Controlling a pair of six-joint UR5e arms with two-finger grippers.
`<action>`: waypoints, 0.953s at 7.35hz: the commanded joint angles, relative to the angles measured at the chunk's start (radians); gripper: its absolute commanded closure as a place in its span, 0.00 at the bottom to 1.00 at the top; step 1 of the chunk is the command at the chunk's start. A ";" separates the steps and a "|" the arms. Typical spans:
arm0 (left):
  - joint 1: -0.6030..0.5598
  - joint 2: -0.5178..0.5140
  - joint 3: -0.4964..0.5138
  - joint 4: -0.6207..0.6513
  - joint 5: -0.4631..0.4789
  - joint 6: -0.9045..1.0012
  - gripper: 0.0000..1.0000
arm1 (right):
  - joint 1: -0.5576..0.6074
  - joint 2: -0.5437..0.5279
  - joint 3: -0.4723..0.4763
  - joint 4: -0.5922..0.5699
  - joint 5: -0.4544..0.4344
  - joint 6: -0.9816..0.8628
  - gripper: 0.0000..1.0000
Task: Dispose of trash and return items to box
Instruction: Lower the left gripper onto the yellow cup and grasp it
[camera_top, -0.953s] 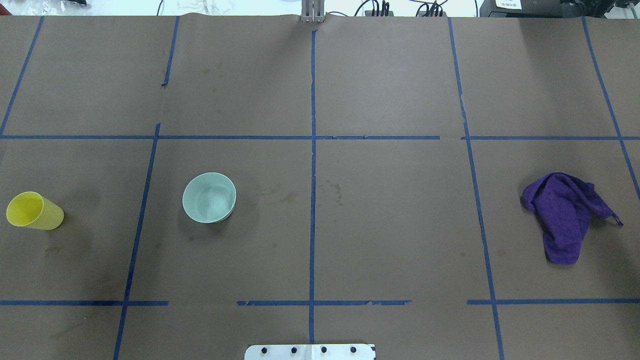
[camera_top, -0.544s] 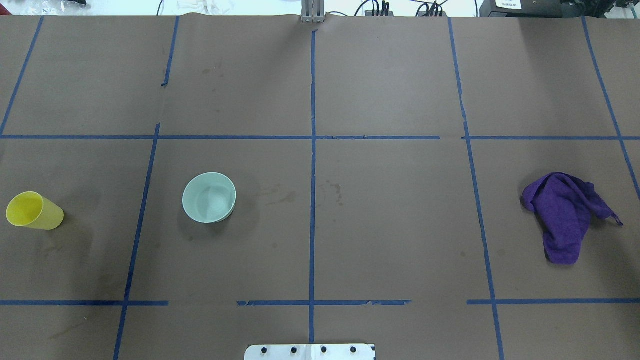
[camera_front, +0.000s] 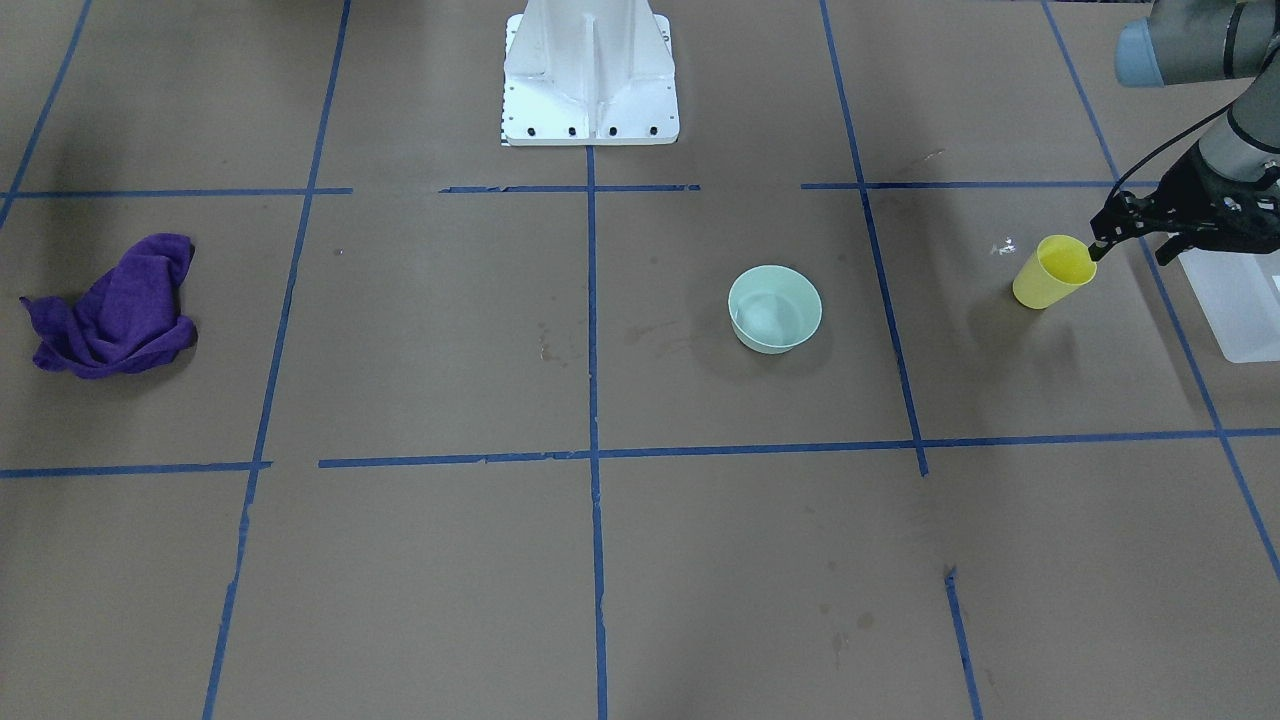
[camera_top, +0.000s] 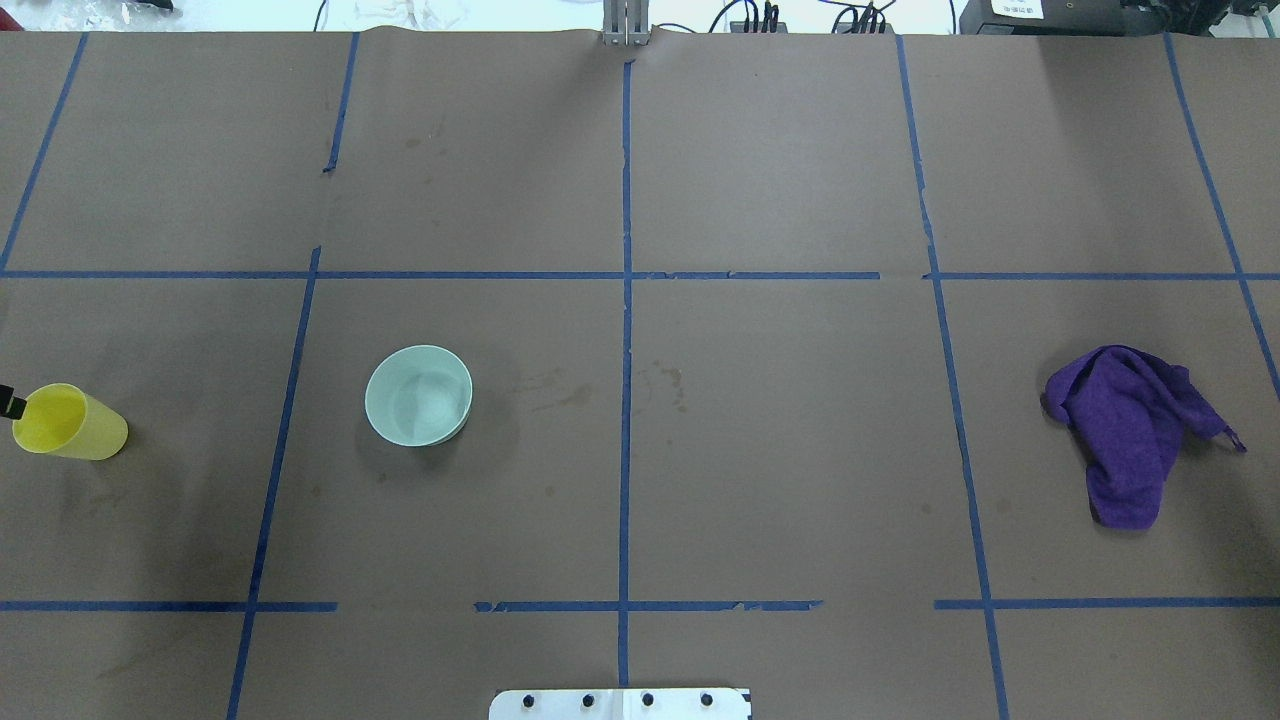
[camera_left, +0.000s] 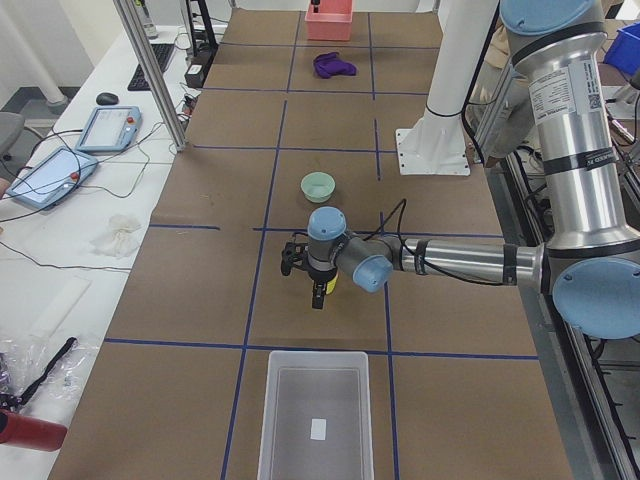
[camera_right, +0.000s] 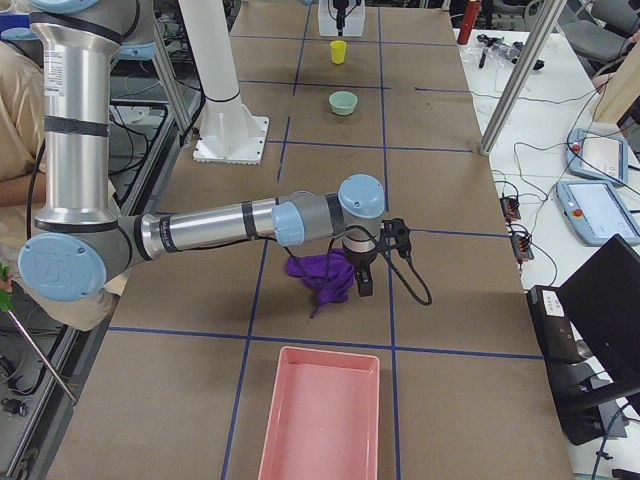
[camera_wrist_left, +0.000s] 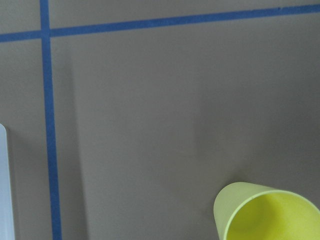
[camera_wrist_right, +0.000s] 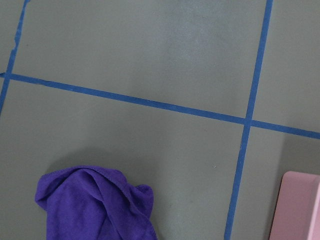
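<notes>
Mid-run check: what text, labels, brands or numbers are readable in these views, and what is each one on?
Nothing reads clearly.
Sticker on the left arm's silver tube: printed, too small to read.
White label on the black device beyond the table's far edge: blurred.
White sticker in the frosted box: unreadable.
No text on the yellow cup, mint bowl or purple cloth.

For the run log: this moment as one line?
left gripper: open, at yellow cup rim; mint bowl: untouched; right gripper: near purple cloth
</notes>
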 joint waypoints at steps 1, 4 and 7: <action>0.036 -0.023 0.007 0.002 -0.001 -0.002 0.07 | 0.000 -0.009 0.000 0.000 0.001 0.000 0.00; 0.086 -0.057 0.049 0.008 0.001 0.004 0.96 | 0.000 -0.011 0.001 0.000 0.003 0.000 0.00; 0.080 -0.055 0.026 0.010 0.001 0.005 1.00 | -0.018 -0.009 0.006 0.009 0.039 0.084 0.00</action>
